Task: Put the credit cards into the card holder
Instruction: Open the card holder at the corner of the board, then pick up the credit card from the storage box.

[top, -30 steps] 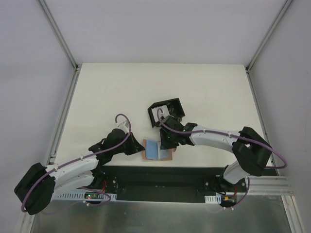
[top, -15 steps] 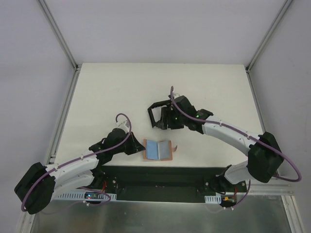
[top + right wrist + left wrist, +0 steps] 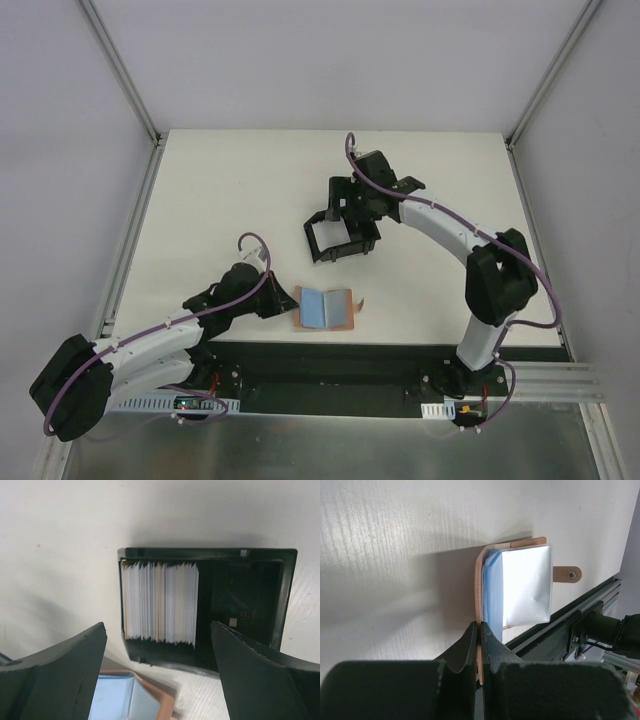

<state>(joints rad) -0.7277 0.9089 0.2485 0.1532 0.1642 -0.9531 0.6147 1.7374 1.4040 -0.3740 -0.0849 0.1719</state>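
The tan card holder [image 3: 344,310] lies open near the table's front edge, with a light blue credit card [image 3: 318,309] in it. My left gripper [image 3: 289,303] is shut on the holder's left edge. The left wrist view shows the fingers pinching the tan edge [image 3: 479,585], the blue card [image 3: 493,592] and a glossy grey card [image 3: 527,587] beside it. My right gripper [image 3: 347,205] hangs open over the black box [image 3: 322,247], holding nothing. In the right wrist view the holder [image 3: 172,702] and blue card [image 3: 112,700] show at the bottom, between the open fingers of the right gripper [image 3: 157,626].
The black box [image 3: 285,595] holds a stack of white cards [image 3: 160,602] standing on edge. A metal rail [image 3: 580,625] runs along the table's front edge just in front of the holder. The holder's strap tab [image 3: 567,574] sticks out to the side.
My right gripper has left the card holder, moved up to the far side over the black box and opened wide. The left gripper and the holder have stayed put.
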